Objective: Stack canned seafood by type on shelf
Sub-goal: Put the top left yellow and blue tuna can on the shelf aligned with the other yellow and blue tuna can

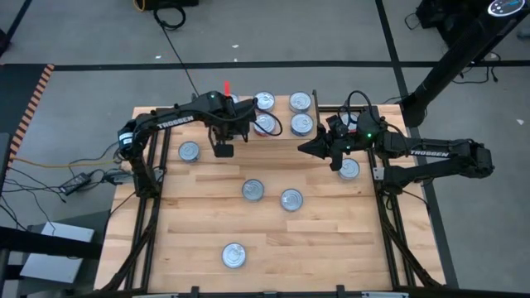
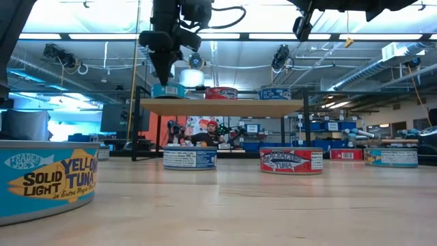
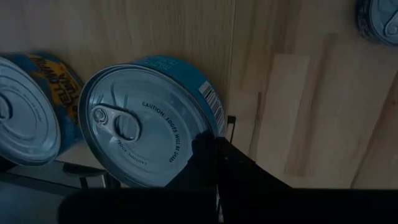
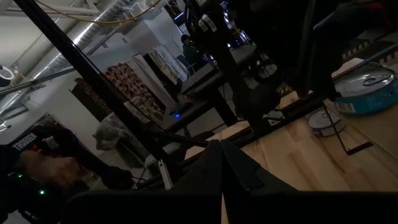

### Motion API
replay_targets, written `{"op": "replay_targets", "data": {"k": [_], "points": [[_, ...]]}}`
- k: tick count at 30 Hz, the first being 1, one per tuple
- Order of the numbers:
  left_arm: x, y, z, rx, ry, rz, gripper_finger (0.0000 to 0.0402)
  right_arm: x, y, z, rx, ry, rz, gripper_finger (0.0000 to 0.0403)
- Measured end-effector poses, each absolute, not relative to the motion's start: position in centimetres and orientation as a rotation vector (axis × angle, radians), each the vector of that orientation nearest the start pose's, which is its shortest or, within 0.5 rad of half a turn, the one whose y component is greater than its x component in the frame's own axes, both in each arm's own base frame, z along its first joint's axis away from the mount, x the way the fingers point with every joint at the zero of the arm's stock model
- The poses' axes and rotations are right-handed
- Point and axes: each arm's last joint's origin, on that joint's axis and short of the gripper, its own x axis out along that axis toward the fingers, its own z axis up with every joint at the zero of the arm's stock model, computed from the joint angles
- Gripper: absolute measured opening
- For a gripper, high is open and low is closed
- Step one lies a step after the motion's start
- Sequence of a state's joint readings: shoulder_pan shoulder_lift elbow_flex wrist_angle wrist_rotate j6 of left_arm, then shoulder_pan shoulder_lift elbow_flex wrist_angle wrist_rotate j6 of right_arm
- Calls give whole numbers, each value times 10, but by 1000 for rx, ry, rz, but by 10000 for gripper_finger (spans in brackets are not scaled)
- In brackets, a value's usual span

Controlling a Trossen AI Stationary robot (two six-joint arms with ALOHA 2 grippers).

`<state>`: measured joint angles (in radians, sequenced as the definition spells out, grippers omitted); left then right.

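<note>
Just under the left tool, fingers pressed together and empty, sits a blue can on the shelf. Right tool, also closed and empty, hovers beside the shelf; more cans lie scattered across the counter.

left hand: closed, pointing down | right hand: closed, raised

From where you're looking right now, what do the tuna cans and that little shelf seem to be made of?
The tuna cans, like the nearest one, look like metal: a shiny silver lid with a pull tab and stamped lettering, and a printed blue label around the side, paper or lacquer I can't tell. The shelf appears to be a pale, matte wooden plank on thin black legs, probably painted metal.
</note>
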<state>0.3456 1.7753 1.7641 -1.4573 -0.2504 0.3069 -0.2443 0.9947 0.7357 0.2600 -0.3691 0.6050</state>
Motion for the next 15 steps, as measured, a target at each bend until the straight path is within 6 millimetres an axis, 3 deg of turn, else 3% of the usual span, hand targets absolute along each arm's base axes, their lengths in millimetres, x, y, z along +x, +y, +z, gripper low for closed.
{"op": "replay_targets", "data": {"k": [15], "points": [[307,118,324,160,1539,239,0,219,-44,320,606,37,121,5]]}}
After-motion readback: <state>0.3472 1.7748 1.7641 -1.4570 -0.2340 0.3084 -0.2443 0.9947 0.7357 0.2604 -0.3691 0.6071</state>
